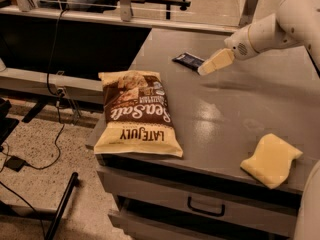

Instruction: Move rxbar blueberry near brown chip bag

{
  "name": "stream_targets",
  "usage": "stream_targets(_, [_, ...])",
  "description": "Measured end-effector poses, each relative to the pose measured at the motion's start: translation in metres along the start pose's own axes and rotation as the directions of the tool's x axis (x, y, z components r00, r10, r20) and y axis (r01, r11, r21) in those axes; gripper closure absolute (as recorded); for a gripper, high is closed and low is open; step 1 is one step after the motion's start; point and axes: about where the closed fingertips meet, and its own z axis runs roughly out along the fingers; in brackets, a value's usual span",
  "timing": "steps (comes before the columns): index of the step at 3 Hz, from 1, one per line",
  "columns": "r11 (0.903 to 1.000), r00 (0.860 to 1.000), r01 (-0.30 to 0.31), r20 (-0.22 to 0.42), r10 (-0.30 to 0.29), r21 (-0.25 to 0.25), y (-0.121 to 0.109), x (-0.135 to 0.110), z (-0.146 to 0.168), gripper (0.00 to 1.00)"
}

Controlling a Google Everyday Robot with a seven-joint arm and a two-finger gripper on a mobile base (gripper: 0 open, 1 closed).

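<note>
Three items on grey desk (240,109): small flat dark navy-blue snack bar (187,60) at far edge; large puffy brown-and-cream chip bag (137,114) at near-left corner, well apart from bar; pale yellow sponge-like block (271,160) near right. Cream end effector (204,70) just right of bar, contact unclear; whether apart or together, cannot tell.

Tool (214,62) low, angled down-left, on outstretched arm (270,30)
</note>
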Motion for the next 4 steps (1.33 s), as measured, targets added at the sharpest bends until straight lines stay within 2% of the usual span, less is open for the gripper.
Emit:
stream_targets(1, [1.0000, 1.000, -0.001, -0.022, 0.001, 0.006, 0.003, 0.011, 0.015, 0.00])
stream_targets(2, [1.0000, 1.000, 0.000, -0.025, 0.000, 0.000, 0.005, 0.012, 0.017, 0.00])
stream_targets(3, [0.9998, 1.000, 0.005, -0.025, -0.006, -0.022, 0.011, 0.015, 0.023, 0.00])
stream_targets(4, [0.9992, 1.000, 0.010, -0.025, -0.011, -0.038, 0.015, 0.018, 0.026, 0.15])
